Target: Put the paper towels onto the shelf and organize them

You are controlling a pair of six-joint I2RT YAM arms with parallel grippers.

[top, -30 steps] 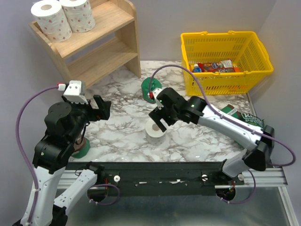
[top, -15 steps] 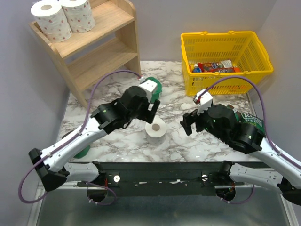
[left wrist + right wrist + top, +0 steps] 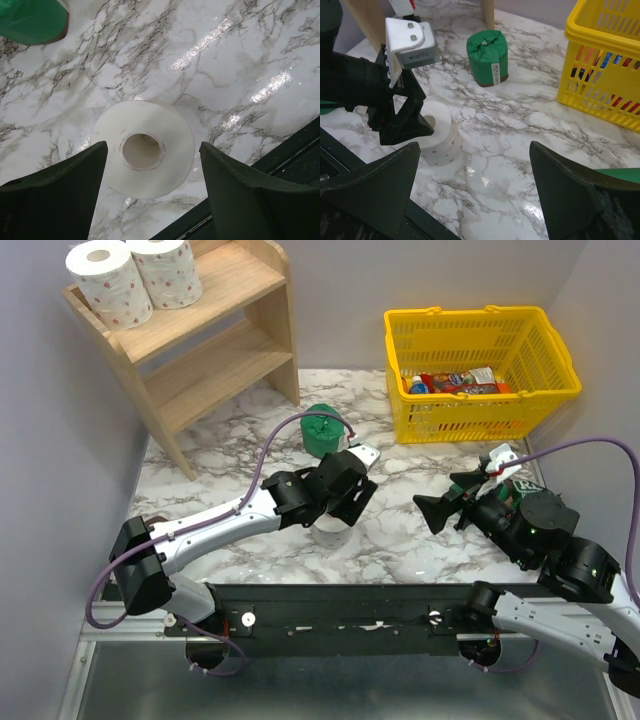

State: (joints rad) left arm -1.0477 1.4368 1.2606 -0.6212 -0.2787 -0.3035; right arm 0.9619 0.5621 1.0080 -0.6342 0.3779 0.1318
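A white spotted paper towel roll (image 3: 328,534) stands upright on the marble table; it also shows in the left wrist view (image 3: 142,150) and the right wrist view (image 3: 439,136). My left gripper (image 3: 338,510) is open right above it, one finger on each side of the roll (image 3: 152,148), not touching. A dark green roll (image 3: 322,430) stands behind it (image 3: 488,57) (image 3: 30,20). Two white rolls (image 3: 130,275) stand on the top tier of the wooden shelf (image 3: 215,350). My right gripper (image 3: 448,495) is open and empty, to the right of the white roll (image 3: 475,145).
A yellow mesh basket (image 3: 480,335) with snack packets stands at the back right (image 3: 605,65). A flat dark green packet (image 3: 528,487) lies under my right arm. The black frame rail (image 3: 340,600) runs along the near table edge.
My left gripper has moved toward the near edge and come down over the white roll. My right arm has pulled back to the right, away from the roll.
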